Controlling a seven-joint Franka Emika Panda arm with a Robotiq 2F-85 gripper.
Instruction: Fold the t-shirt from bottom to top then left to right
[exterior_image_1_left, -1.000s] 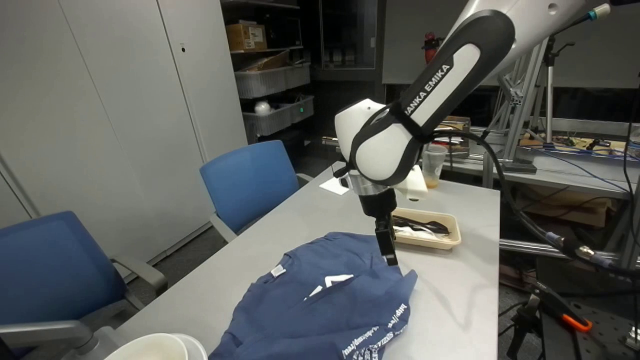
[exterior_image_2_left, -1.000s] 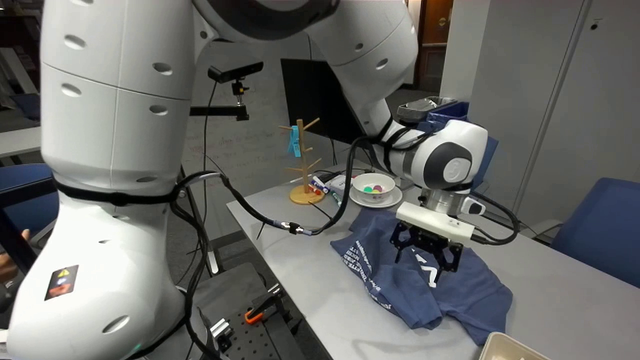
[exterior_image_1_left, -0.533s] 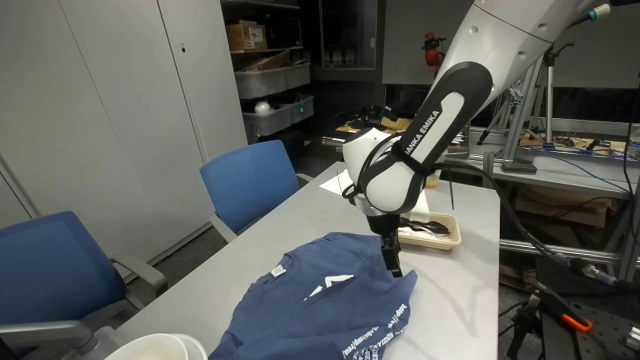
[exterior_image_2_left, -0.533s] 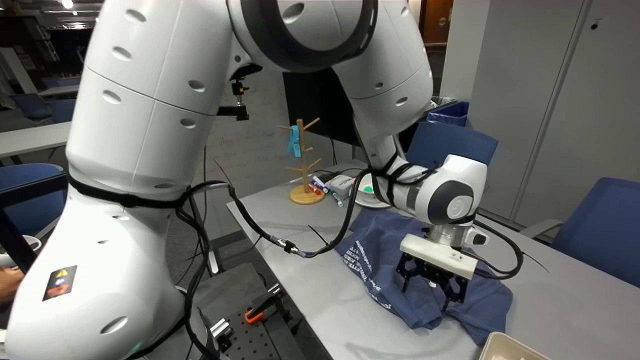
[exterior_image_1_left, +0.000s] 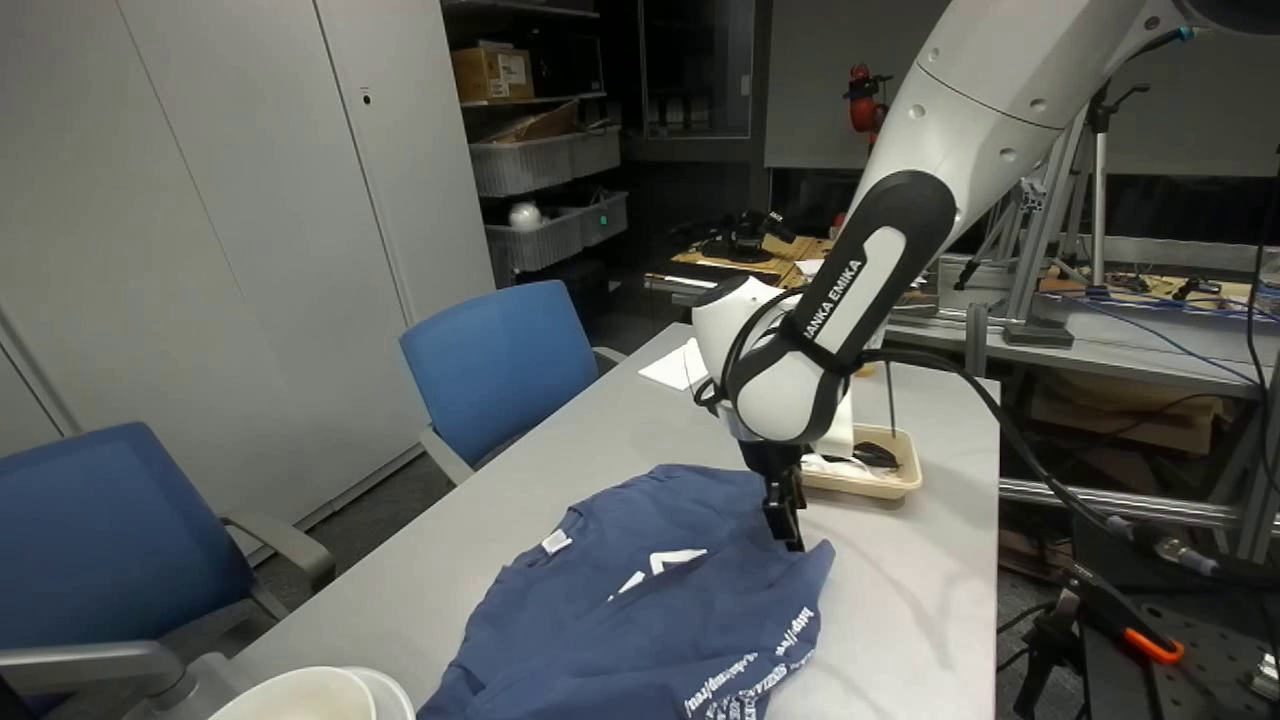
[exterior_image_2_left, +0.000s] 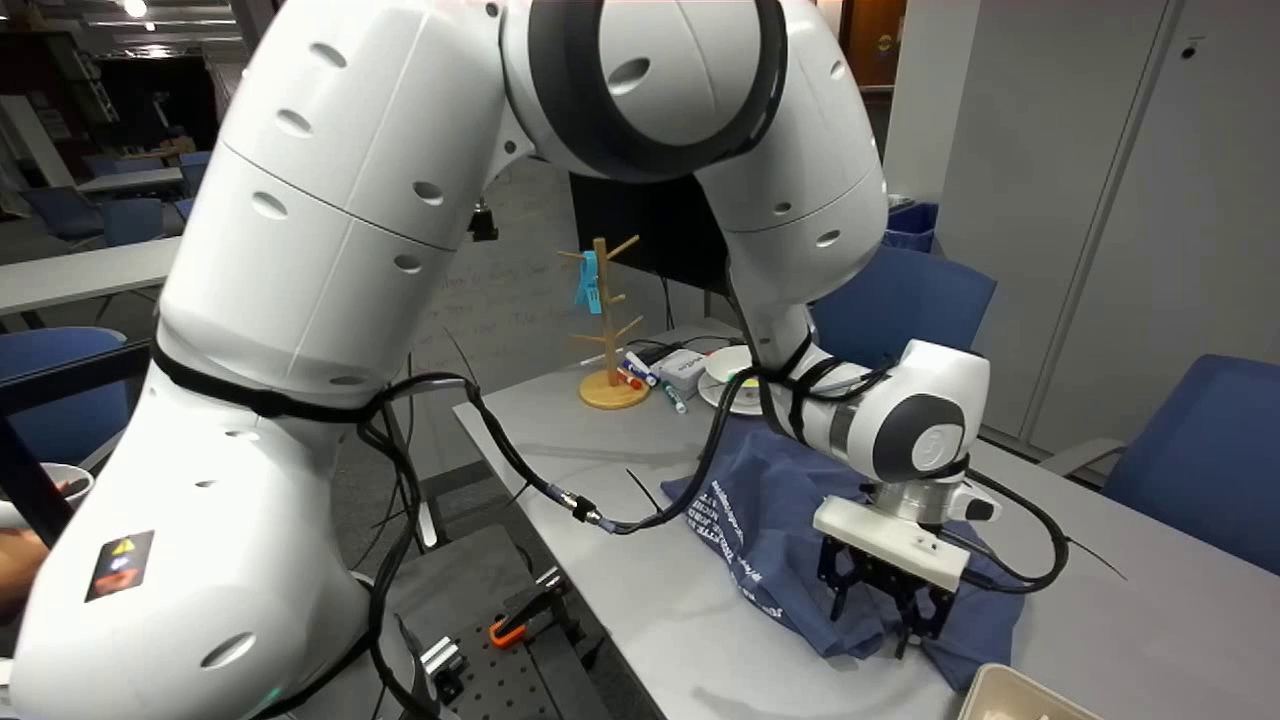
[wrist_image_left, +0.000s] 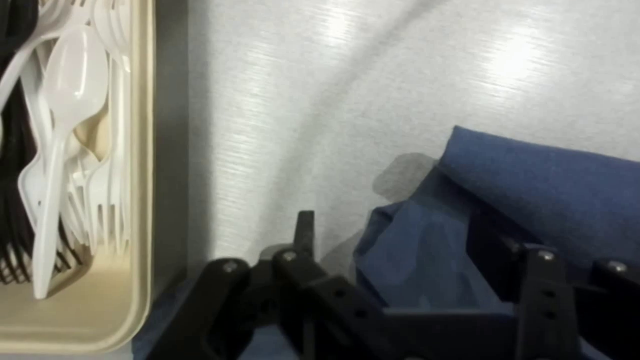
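Observation:
The navy-blue t-shirt (exterior_image_1_left: 640, 610) lies rumpled and partly folded over on the grey table, its white lettering partly hidden in folds. It also shows in an exterior view (exterior_image_2_left: 770, 530), partly behind the arm. My gripper (exterior_image_2_left: 870, 632) points down, low over the shirt's edge nearest the tray, with fingers spread and nothing gripped between them. In the wrist view, the gripper (wrist_image_left: 392, 235) has one fingertip over bare table and the other beside a raised blue fold (wrist_image_left: 540, 180). A lower blue layer lies between the fingers. Whether the tips touch cloth or table, I cannot tell.
A beige tray (exterior_image_1_left: 905, 480) of plastic cutlery stands close beside the gripper; its rim (wrist_image_left: 144, 150) fills the left of the wrist view. A bowl and plate (exterior_image_2_left: 725, 365), markers and a wooden peg stand (exterior_image_2_left: 605, 340) stand at the table's far end. Blue chairs (exterior_image_1_left: 500, 360) line one side.
My gripper has come down towards the shirt and shifted towards the tray, with only a small shift in the last half second. The shirt lies as before. The fingers stay apart.

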